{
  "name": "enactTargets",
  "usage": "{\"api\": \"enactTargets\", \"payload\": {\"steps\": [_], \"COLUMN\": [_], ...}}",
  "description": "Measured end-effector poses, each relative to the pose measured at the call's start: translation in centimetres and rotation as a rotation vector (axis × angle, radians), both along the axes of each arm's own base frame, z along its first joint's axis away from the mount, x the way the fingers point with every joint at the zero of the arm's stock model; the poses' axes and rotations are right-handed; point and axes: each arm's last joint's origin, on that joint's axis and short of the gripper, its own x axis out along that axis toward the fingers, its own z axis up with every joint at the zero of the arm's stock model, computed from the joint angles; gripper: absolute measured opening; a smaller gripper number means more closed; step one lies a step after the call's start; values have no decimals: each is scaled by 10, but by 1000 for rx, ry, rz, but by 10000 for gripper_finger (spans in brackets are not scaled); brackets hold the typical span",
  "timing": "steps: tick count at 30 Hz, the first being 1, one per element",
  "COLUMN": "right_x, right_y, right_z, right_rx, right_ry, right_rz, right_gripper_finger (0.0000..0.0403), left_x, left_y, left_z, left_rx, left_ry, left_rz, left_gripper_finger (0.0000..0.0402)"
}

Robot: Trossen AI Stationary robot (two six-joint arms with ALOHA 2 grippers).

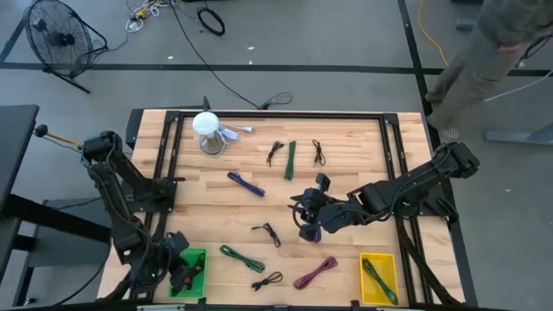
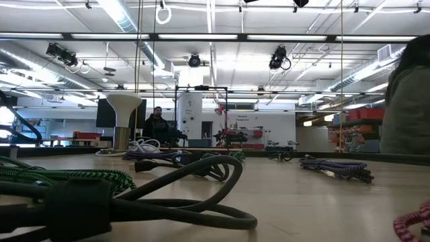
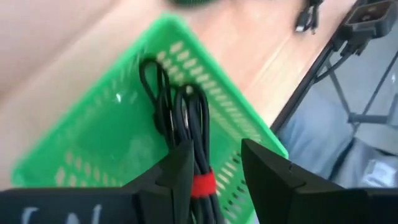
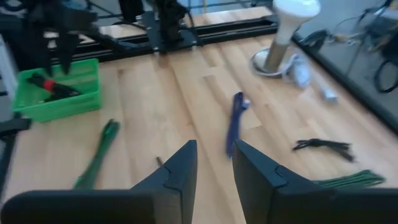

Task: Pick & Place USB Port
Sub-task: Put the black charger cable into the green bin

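**Black cable bundle lies in the green basket, left gripper above it**

At the table's near left corner, the left gripper [image 3: 214, 177] hangs over the green perforated plastic basket [image 1: 198, 258]. Its fingers [image 3: 180, 171] stand apart, one on each side of the coiled black USB cable with a red tie [image 3: 186, 124], which lies inside the basket; I cannot tell if they touch it. The right gripper [image 4: 214, 163] is held high over the middle of the wooden table [image 1: 346, 142], fingers slightly parted with nothing between them. Beyond them lies a blue cable bundle [image 4: 235, 121]. A yellow plastic basket [image 1: 378, 276] holding a green cable sits near right.
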Motion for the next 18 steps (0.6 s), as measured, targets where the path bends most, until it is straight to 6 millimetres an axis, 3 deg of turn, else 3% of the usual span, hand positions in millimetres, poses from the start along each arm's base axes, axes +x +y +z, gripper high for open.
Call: {"api": "enactTargets", "payload": {"steps": [11,18], "right_x": [20,25], "right_y": [6,-16], "right_z": [-29,-39], "right_rx": [21,-8], "right_ry": [77,125], "right_rz": [38,-105], "right_gripper_finger": [102,102], "left_x": [25,49], "left_y": [35,54], "left_z": [-5,-2], "left_rx": [458,725], "left_ry": [-69,-149], "left_rz": [-82,-122], "left_gripper_finger": [111,108]}}
